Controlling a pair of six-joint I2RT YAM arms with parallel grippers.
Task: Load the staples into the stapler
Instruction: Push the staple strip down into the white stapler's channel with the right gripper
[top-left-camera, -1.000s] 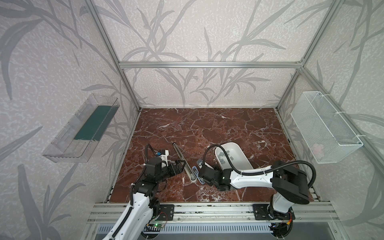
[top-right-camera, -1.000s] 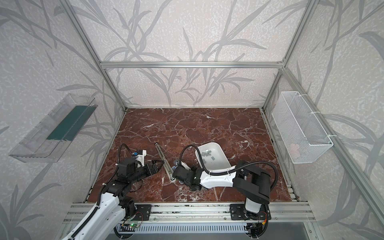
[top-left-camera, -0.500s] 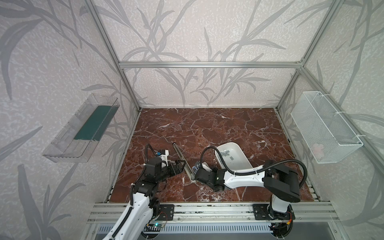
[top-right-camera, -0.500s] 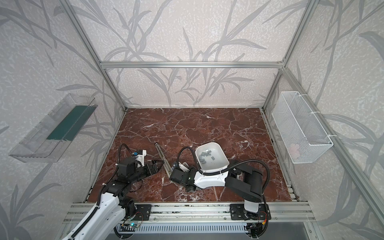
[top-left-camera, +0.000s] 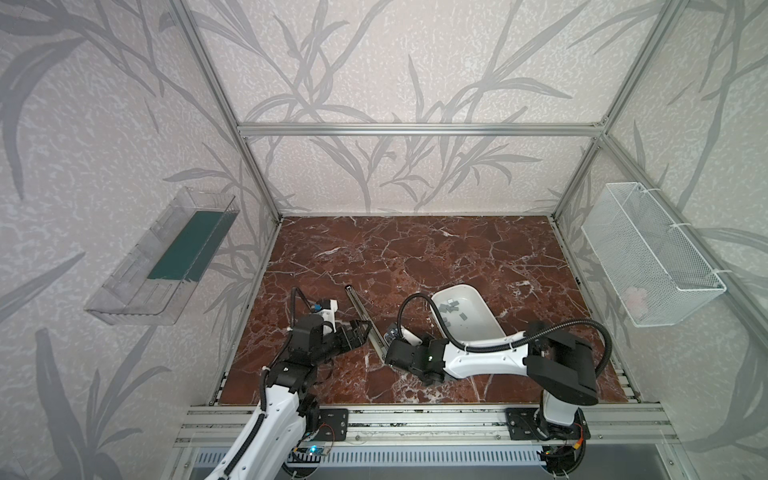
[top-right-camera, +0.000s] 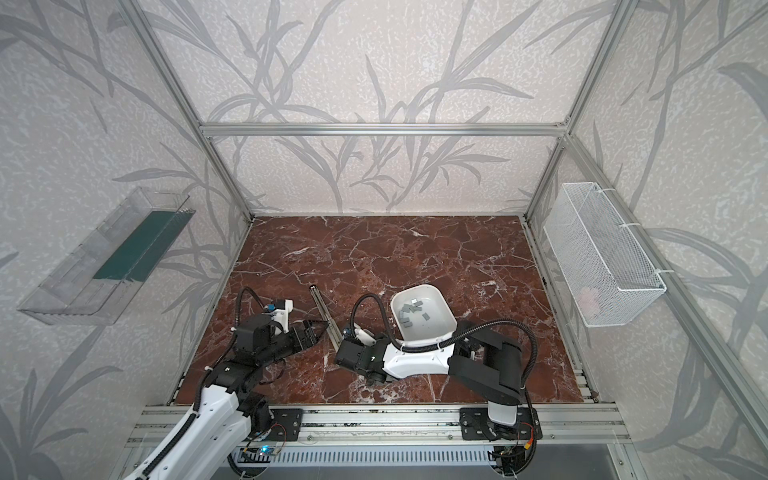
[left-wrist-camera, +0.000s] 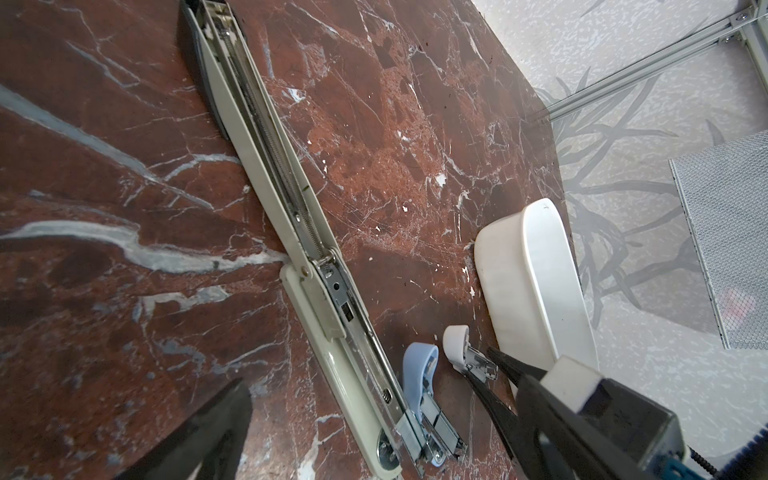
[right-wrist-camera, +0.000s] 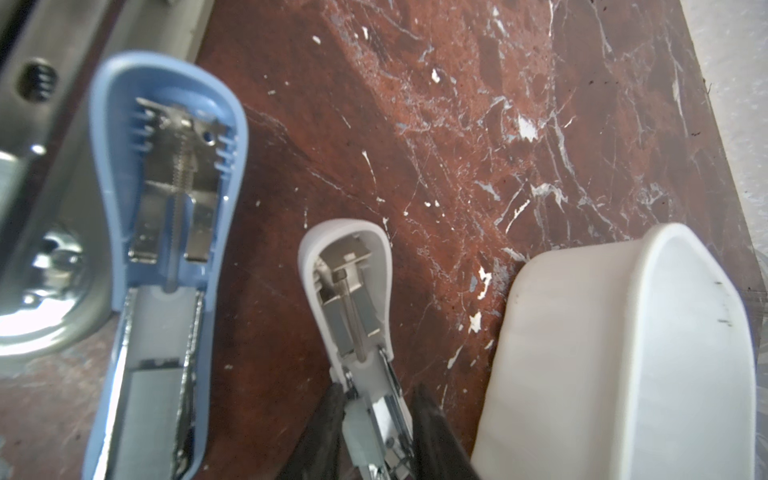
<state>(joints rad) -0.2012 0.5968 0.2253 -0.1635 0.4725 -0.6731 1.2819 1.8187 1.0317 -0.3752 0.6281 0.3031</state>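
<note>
Three staplers lie flipped open on the marble. One is a long beige stapler (top-left-camera: 363, 316) (left-wrist-camera: 282, 199). Beside it are a small blue stapler (left-wrist-camera: 424, 374) (right-wrist-camera: 166, 208) and a small white stapler (left-wrist-camera: 457, 343) (right-wrist-camera: 349, 282). My right gripper (right-wrist-camera: 378, 407) is partly open around the white stapler's metal magazine, one finger on each side. The left gripper (top-left-camera: 360, 331) stands wide open and empty beside the long stapler's hinge. The staples (top-left-camera: 451, 307) (top-right-camera: 411, 309) lie loose in a white tub (top-left-camera: 457, 286) (right-wrist-camera: 623, 332) just beyond the right arm.
A clear bin (top-left-camera: 183, 257) holding a green sheet hangs on the left wall. On the right wall hangs a white wire basket (top-left-camera: 648, 257). An aluminium rail (top-left-camera: 415, 419) borders the front edge, where both arm bases stand.
The right arm has shifted a little to the left, uncovering more of the tub, and its fingers have settled around the white stapler. The left arm has not moved.
</note>
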